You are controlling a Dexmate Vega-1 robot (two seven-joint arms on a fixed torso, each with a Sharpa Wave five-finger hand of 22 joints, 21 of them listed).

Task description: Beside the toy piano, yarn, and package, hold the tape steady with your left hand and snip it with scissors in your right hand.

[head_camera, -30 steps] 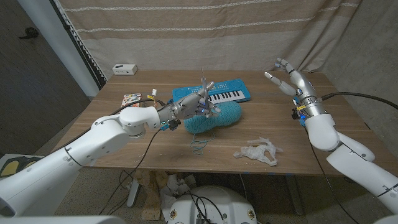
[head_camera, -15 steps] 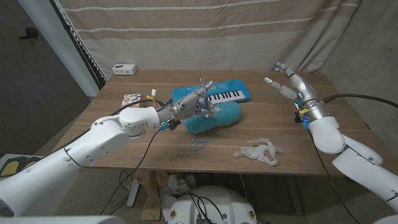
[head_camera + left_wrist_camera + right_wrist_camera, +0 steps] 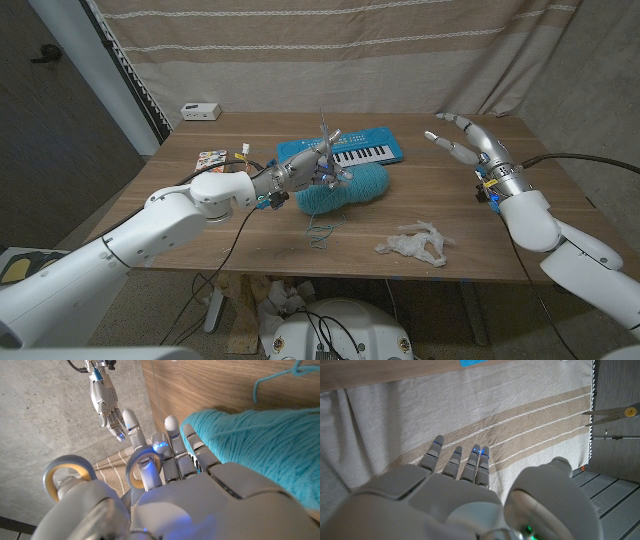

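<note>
My left hand (image 3: 298,173) grips a pair of grey scissors (image 3: 328,143) with their blades pointing up, just over the teal yarn (image 3: 348,189). In the left wrist view its fingers pass through the yellow-lined scissor rings (image 3: 141,467), beside the yarn (image 3: 260,435). The blue toy piano (image 3: 352,152) lies behind the yarn. A colourful package (image 3: 212,160) lies to the left. My right hand (image 3: 468,139) hangs in the air at the right with fingers spread and nothing in it; the right wrist view shows that hand (image 3: 465,495) facing the curtain.
A crumpled whitish clump (image 3: 416,243) lies near the table's front edge on the right. A loose teal strand (image 3: 320,232) trails in front of the yarn. A small white box (image 3: 200,110) sits at the back left. The striped curtain (image 3: 330,40) hangs behind.
My right hand has sunk a little and tipped forward, fingers closing slightly. The left hand with the scissors has stayed put.
</note>
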